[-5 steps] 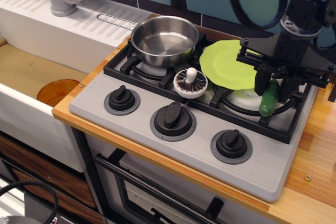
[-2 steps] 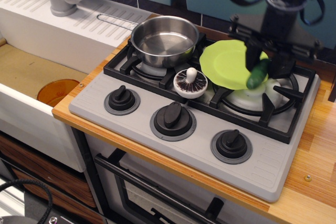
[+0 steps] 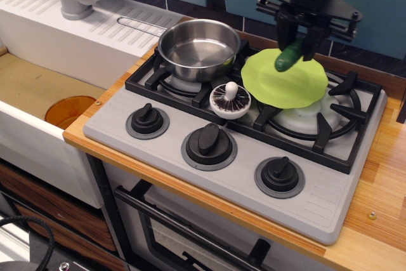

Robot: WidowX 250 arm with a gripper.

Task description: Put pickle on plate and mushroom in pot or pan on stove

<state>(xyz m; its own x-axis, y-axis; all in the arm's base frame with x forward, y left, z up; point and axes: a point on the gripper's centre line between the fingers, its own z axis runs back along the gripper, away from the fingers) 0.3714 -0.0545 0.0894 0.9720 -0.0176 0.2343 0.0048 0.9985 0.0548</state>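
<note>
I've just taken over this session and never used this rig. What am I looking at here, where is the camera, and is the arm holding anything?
There is one camera view, looking down from the front at a toy kitchen. The black machine at the top is a robot arm; its gripper is shut on the pickle, a small dark green toy, held over the lime-green plate. The plate rests on the right burner of the grey stove. The shiny pot stands empty on the left burner. The mushroom lies on the grate between the burners, cap down. To the left is a sink with an orange bowl in it.
</note>
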